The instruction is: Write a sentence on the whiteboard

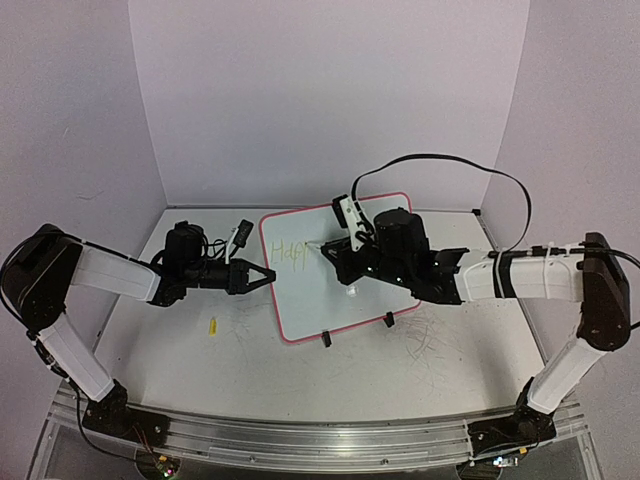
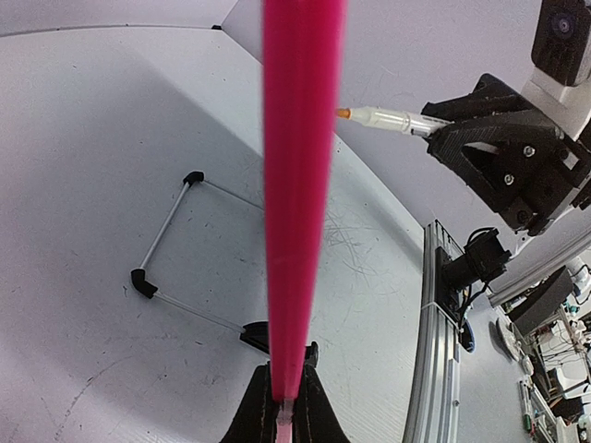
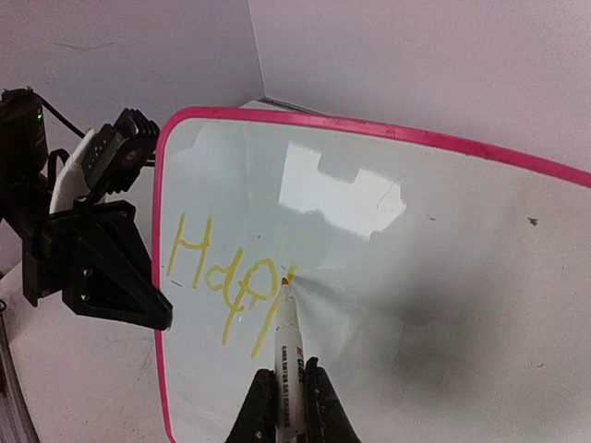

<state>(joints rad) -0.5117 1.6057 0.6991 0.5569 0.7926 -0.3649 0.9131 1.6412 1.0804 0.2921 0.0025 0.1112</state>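
The whiteboard (image 1: 330, 280) with a pink rim stands tilted on black clip feet at the table's middle. Yellow letters "Hap" and the stem of a second "p" of the sentence are on its upper left; they show faintly in the top view (image 1: 292, 250). My right gripper (image 3: 288, 406) is shut on a white marker (image 3: 287, 341), whose tip touches the board just right of the last letter. My left gripper (image 2: 286, 406) is shut on the board's pink left rim (image 2: 297, 185), holding it edge-on. In the top view the left gripper (image 1: 262, 276) sits at the board's left edge and the right gripper (image 1: 335, 252) over the board.
A small yellow marker cap (image 1: 212, 325) lies on the scratched tabletop left of the board. The board's wire stand with black feet (image 2: 166, 240) rests on the table. Pale walls enclose the back and sides. An aluminium rail (image 1: 300, 440) runs along the near edge.
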